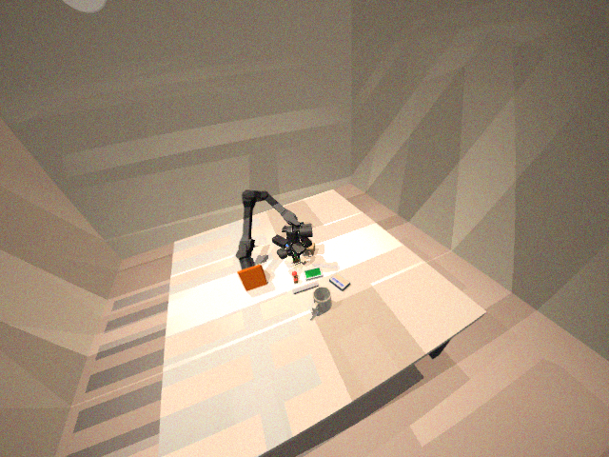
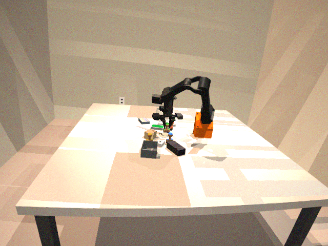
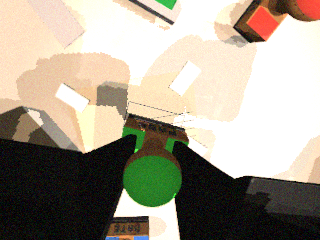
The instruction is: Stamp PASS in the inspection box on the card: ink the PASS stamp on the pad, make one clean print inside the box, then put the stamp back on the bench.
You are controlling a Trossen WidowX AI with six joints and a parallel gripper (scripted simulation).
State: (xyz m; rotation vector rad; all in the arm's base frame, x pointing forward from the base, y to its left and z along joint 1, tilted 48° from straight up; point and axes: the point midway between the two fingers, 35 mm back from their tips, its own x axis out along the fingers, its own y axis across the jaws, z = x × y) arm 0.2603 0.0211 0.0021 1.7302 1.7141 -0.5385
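My gripper [image 1: 295, 258] [image 2: 167, 128] [image 3: 154, 145] is shut on the green-knobbed stamp [image 3: 152, 180], with its knob toward the wrist camera. The lettering on its brown block is too blurred to read surely. Thin dark lines of a box outline [image 3: 155, 108] show just beyond the block in the wrist view; the block hides the rest. The card's edges are washed out, and I cannot tell the exact gap under the stamp. No print shows in the visible part. The green ink pad [image 1: 312, 272] [image 2: 157, 127] [image 3: 166, 2] lies beyond the stamp, toward the mug.
A red-knobbed stamp [image 1: 295, 276] [image 3: 262, 24] stands beside the pad. A blue-knobbed stamp [image 2: 169, 136], a yellow-knobbed stamp [image 2: 149, 136], a tan block [image 2: 150, 132], a dark tray [image 2: 149, 154] and a black block [image 2: 175, 147] are nearby. A grey mug [image 1: 322, 301] stands past the pad.
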